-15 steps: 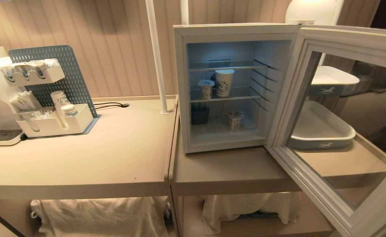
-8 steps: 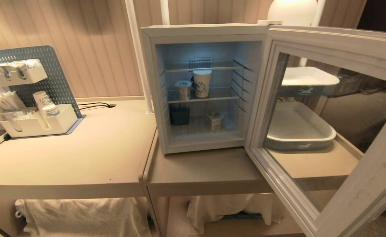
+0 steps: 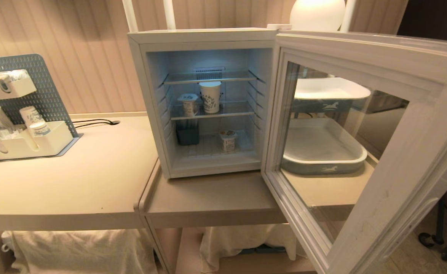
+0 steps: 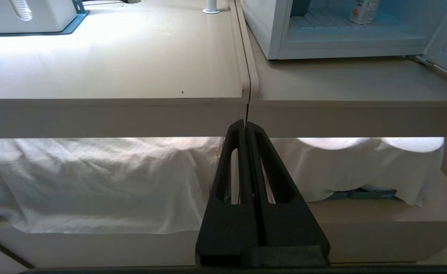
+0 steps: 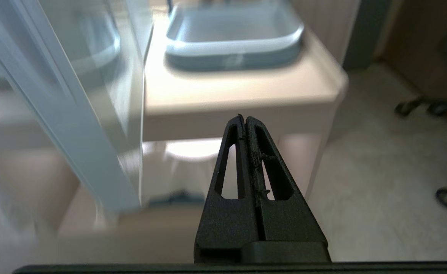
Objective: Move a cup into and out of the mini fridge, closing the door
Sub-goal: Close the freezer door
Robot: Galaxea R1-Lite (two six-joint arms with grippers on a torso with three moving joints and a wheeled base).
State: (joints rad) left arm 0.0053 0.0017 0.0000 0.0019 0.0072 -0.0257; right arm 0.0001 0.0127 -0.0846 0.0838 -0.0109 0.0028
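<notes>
The white mini fridge (image 3: 147,106) stands on the right-hand table, its interior lit. Its door (image 3: 364,125), a pale frame round a glass window, is swung wide open toward me on the right. A tall white patterned cup (image 3: 210,97) stands on the middle wire shelf. Neither arm shows in the head view. My left gripper (image 4: 245,123) is shut and empty, low in front of the seam between the two tables. My right gripper (image 5: 245,118) is shut and empty, below the table's front edge, beside the open door (image 5: 67,125).
A small pot (image 3: 189,104) sits beside the cup; a dark box (image 3: 187,134) and a small carton (image 3: 228,140) are on the fridge floor. A cup organiser (image 3: 21,137) is on the left table. Blue-white trays (image 3: 322,161) lie behind the door. White cloth (image 4: 94,182) covers the lower shelves.
The whole head view has shifted left, so the camera has turned or driven to the right. The fridge, its contents and the open door keep their places relative to each other.
</notes>
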